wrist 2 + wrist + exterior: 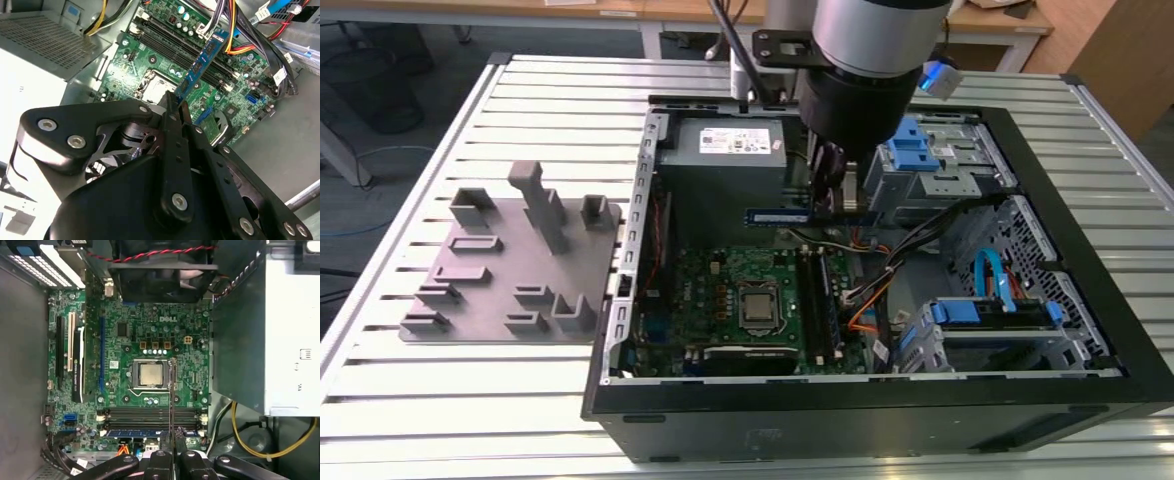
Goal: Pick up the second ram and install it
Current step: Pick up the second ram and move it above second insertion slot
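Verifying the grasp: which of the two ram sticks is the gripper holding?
The second ram, raised and clamped in the gripper; the other stick is seated low in the motherboard.

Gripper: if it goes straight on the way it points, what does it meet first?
Likely the green motherboard near its black memory slots; the long blue-green second ram in the shut gripper would touch first. Depth is unclear.

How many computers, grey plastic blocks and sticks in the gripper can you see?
Computer case: 1
Grey plastic block: 1
Ram stick in the gripper: 1
Total: 3
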`<action>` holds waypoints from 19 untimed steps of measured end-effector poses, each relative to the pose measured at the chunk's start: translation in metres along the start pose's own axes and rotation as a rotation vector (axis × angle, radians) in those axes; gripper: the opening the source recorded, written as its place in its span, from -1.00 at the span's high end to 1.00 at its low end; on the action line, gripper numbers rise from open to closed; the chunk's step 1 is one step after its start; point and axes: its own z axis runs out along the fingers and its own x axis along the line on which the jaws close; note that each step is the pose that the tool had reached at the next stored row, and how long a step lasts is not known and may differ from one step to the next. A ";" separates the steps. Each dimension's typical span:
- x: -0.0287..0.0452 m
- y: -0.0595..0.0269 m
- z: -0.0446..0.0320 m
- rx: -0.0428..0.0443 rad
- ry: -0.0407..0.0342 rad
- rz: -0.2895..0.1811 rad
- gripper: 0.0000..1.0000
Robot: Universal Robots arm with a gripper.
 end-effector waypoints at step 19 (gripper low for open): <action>0.0185 0.0000 0.0330 -0.0002 0.0000 0.000 0.73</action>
